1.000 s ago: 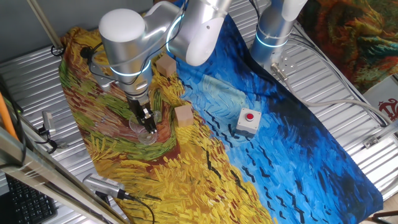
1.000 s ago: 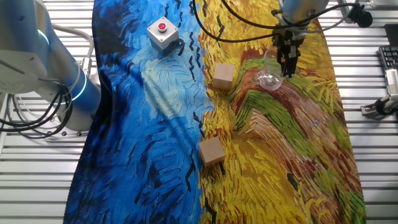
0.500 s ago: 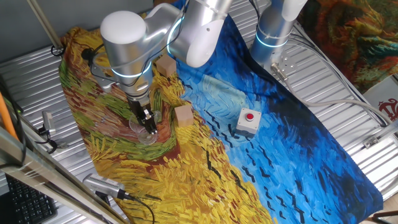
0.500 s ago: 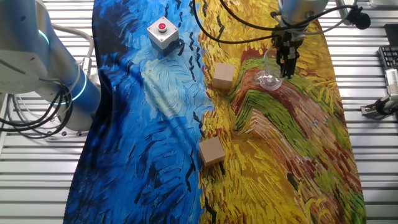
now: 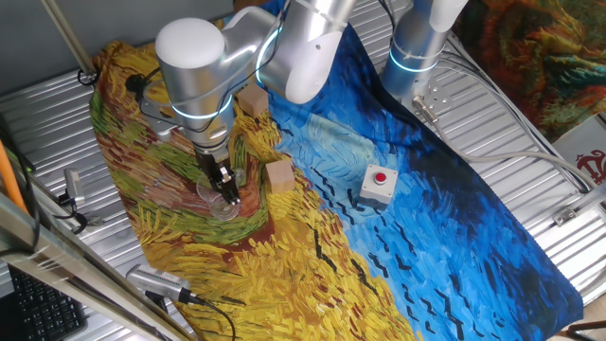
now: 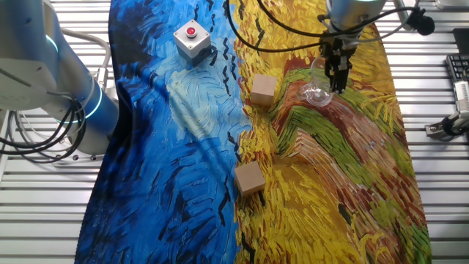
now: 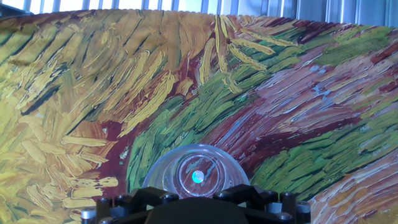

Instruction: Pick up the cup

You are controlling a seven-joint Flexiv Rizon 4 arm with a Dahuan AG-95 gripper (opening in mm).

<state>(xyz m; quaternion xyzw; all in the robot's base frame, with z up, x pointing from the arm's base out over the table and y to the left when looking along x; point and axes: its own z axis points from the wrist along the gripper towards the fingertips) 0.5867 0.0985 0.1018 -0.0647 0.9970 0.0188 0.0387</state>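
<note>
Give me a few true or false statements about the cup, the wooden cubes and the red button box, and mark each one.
1. The hand is down at the cup. True.
2. Three wooden cubes lie on the cloth. False: two, the nearer cube and the farther cube.
3. The button box sits on the blue part of the cloth. True.
4. The cup is stacked on a cube. False: it stands on the cloth, apart from both.
</note>
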